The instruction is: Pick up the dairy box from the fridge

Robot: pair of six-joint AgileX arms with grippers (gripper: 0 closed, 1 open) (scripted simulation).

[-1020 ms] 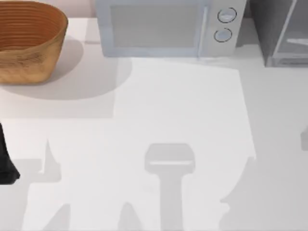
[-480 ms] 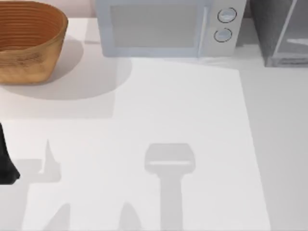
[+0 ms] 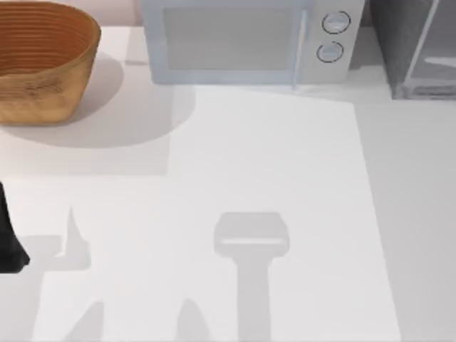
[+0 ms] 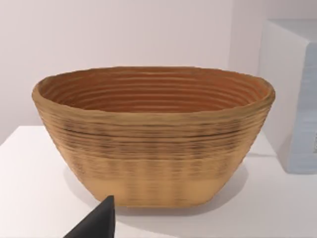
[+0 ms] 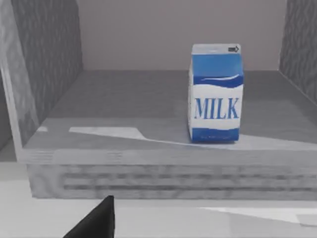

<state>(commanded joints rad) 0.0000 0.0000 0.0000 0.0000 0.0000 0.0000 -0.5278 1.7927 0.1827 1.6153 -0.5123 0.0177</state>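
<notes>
Your right gripper showed as one dark tip low in the right wrist view. From this I could not tell if it was spread or pressed together. It held nothing, and it was still apart from the fridge, in front of the front ledge.

Beyond the ledge, the inside of the fridge was open to the camera. The dairy box stood upright on the grey floor of the fridge, touching no wall, with the word MILK facing the gripper.

In the top view, the fridge stood at the far right corner of the tabletop, beside the white microwave.

One second before, the shadow of the right arm and a small grey piece lay at the right edge of the tabletop. Now both were gone. I judge that the arm had moved toward the fridge, so the approach was under way but the grasp was not yet made.

Your left gripper waited at the left edge of the tabletop, facing the wicker basket; its state I also could not tell.
</notes>
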